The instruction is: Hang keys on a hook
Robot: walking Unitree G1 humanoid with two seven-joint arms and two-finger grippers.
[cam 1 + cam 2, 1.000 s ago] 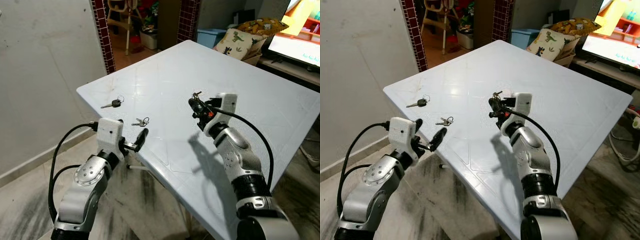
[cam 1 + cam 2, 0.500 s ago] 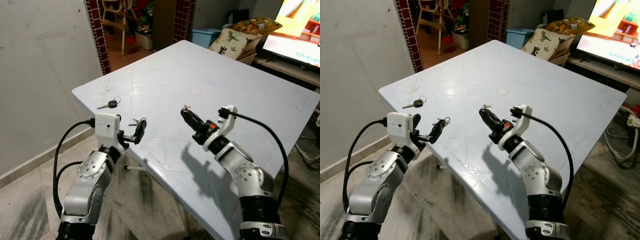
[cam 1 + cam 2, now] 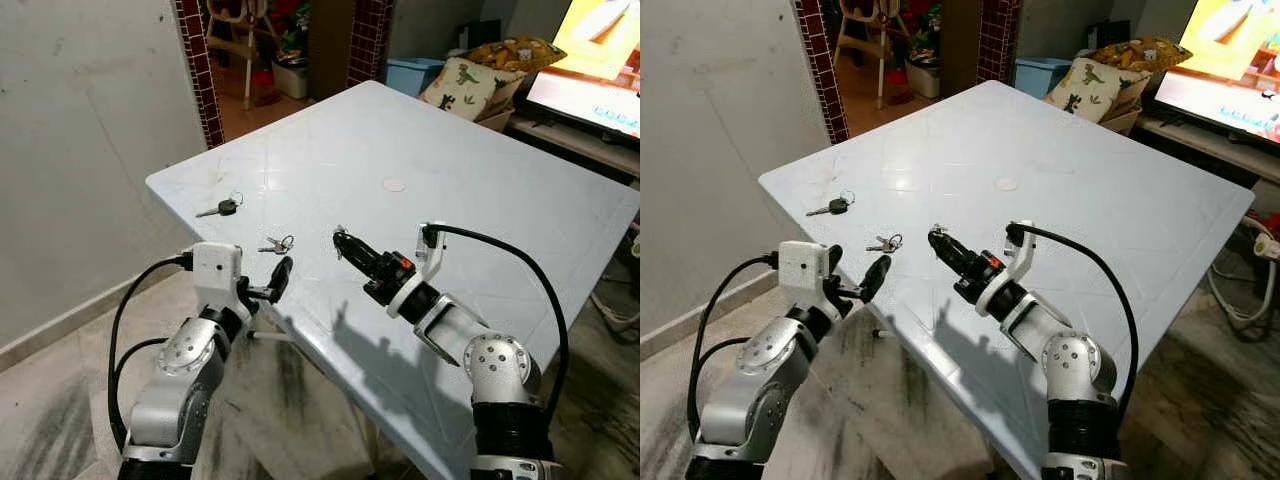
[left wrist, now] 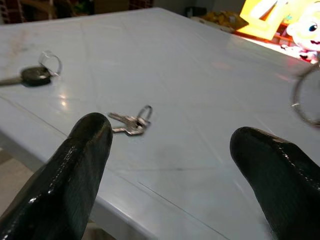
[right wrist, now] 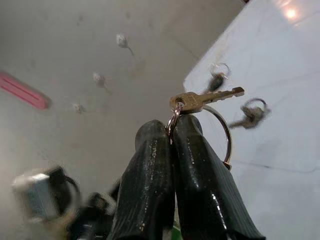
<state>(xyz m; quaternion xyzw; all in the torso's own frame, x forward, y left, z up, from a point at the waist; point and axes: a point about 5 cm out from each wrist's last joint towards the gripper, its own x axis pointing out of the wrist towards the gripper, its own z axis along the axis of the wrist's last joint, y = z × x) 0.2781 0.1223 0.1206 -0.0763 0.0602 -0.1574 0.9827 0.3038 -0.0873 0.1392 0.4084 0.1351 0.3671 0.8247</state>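
Right wrist view: the right gripper (image 5: 172,131) pinches a key (image 5: 205,98) by its ring; carry it level, hooks (image 5: 121,41) ahead.

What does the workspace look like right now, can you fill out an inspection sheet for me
Surface: white table, bare apart from keys.
Job's things: brass key on ring pinched in right gripper; small key bunch and black-headed key lie on the table; hooks: three small white ones on the wall.
Clutter: nothing seen.
Grippers: left gripper open at the table edge.
Cables: black cables loop along both arms.
Surroundings: dinosaur cushion, lit screen, brick doorway.
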